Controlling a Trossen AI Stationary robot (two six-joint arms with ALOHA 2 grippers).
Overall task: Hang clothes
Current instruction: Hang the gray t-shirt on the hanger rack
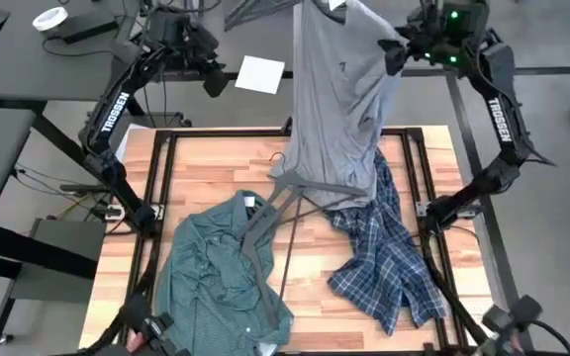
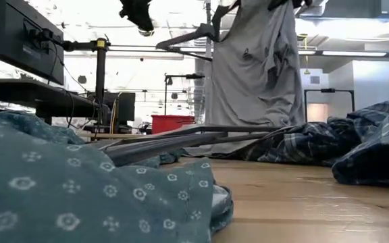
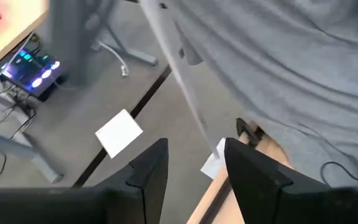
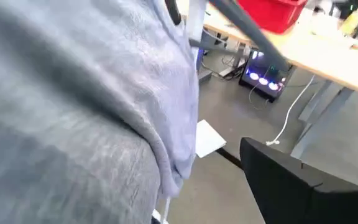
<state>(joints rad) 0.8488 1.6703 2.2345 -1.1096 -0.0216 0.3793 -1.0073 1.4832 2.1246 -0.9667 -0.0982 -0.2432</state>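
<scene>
The grey long-sleeve tee point(image 1: 339, 99) hangs high in the upper middle of the high view. Its bottom edge drapes down onto the wooden table point(image 1: 216, 178). A small dark logo shows on its chest. The right gripper point(image 1: 404, 44) is at the tee's upper right edge, beside the cloth and not holding it up. Its fingers are open, one clear of the grey cloth and the other hidden behind it.

The left gripper point(image 1: 211, 74) is in the upper left, off the table and away from the tee. Its two dark fingers point(image 3: 148, 171) are spread apart with nothing between them.

The blue-white plaid shirt point(image 1: 384, 257) lies crumpled at the lower right of the table, just under the tee's hem. The green shirt point(image 1: 221, 272) lies bunched at the lower left. Thin dark hangers point(image 1: 275, 213) lie between the two shirts. A white sheet of paper point(image 1: 260, 74) lies on the floor above the table.
</scene>
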